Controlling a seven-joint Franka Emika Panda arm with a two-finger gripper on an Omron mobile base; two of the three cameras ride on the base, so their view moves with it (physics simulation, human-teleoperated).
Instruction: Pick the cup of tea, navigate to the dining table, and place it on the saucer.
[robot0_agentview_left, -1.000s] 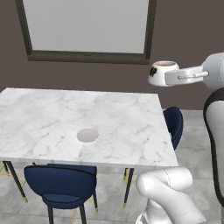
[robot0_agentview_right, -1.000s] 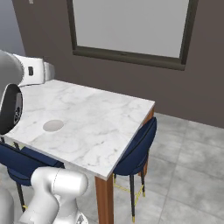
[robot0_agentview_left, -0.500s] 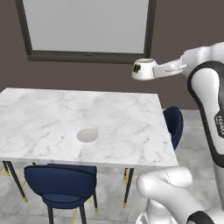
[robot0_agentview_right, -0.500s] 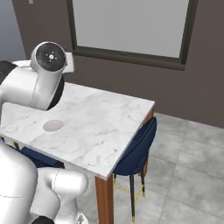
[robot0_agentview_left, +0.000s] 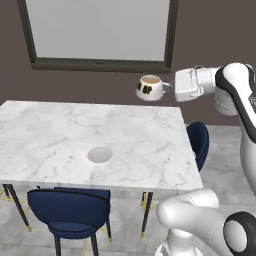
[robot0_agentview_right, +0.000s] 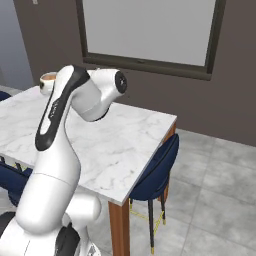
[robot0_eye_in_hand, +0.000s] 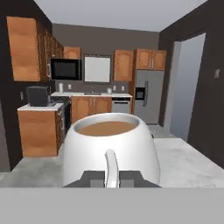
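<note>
Leftmost on the bench (robot0_agentview_left: 50, 145), a marble dining top, the saucer (robot0_agentview_left: 99, 155) lies bare near the front edge. Further right, the cup of tea (robot0_agentview_left: 150, 88) hangs upright in the air above the bench's far right part, well apart from the saucer. Rightmost, the hand (robot0_agentview_left: 171, 88) is pinched on the cup's handle. To place well, the cup should travel level, centre over the saucer, then descend straight. From the left base view the saucer and gap are plain; the hand view adds the brown tea surface and the handle between the fingertips (robot0_eye_in_hand: 90, 178), while the right base view probably catches just the cup's rim.
</note>
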